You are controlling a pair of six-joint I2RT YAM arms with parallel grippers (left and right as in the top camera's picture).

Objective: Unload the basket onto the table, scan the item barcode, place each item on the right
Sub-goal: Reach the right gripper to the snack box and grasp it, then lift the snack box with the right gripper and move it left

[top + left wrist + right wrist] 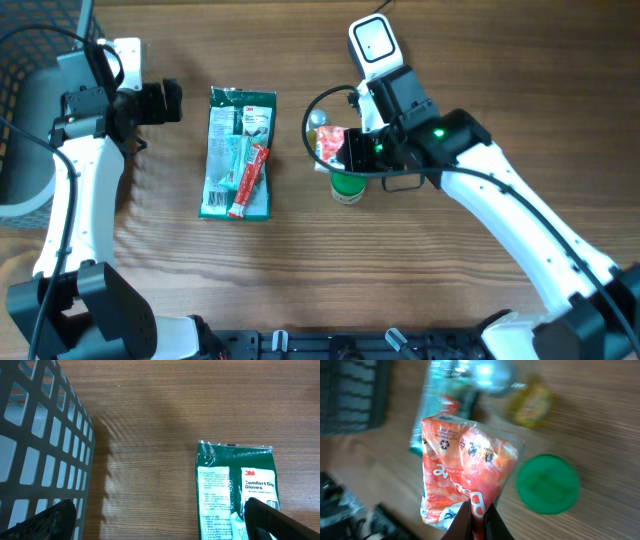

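Two arms reach over a wooden bench (450, 300).

Overhead view: the right gripper (348, 150) is clamped on a small orange packet (330, 145), the item to scan, held just beside a green-lidded jar (347, 186). The left gripper (165, 102) stands wide apart and empty. It is near a flat glove pack (225, 150) that has a red tube (250, 180) lying on it.

Left wrist view: the left gripper (160, 530) shows one dark finger at each lower corner. Between them we see the glove pack (235, 490), glossy printed film. A dark grid-walled basket (40, 435) stands to the left.

Right wrist view: the right gripper (475, 522) has its tips pinched together on the lower edge of the orange packet (470, 470). The packet is puffy, crinkled, shiny film. We see recycling marks on it but cannot make out a barcode. We judge the pinch to be thin, so the packet should turn slowly. The barcode side should then be kept flat and free of glare. A round, smooth green lid (547, 482) lies below.
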